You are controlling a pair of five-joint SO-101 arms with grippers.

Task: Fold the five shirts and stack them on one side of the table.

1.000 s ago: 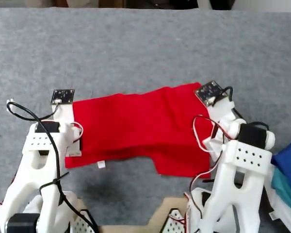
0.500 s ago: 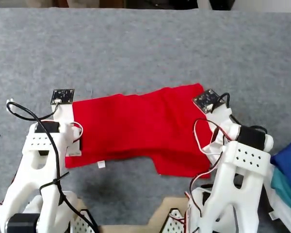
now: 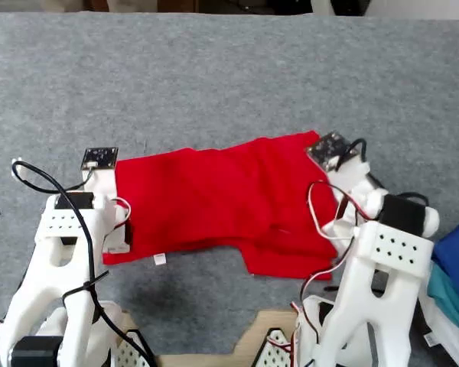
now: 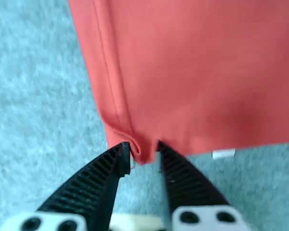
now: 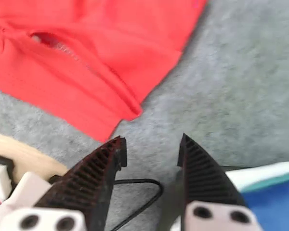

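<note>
A red shirt [image 3: 214,202] lies partly folded across the middle of the grey table. My left arm [image 3: 76,222] stands at the shirt's left end. In the left wrist view my left gripper [image 4: 140,155] is opening at the near left corner of the red shirt [image 4: 192,72], close to a white tag [image 4: 224,154]. My right arm [image 3: 367,222] stands at the shirt's right end. My right gripper [image 5: 151,142] is open over bare table, just beside the near right corner of the red shirt [image 5: 86,48], holding nothing.
A pile of blue and teal cloth [image 3: 455,256] lies at the table's right edge, close to the right arm, and shows as blue cloth [image 5: 269,211] in the right wrist view. A wooden base plate [image 3: 252,336] sits between the arms at the near edge.
The right arm's wrist shifted slightly to the right. The left arm has shifted very slightly toward the near edge. The shirt lies much as before.
</note>
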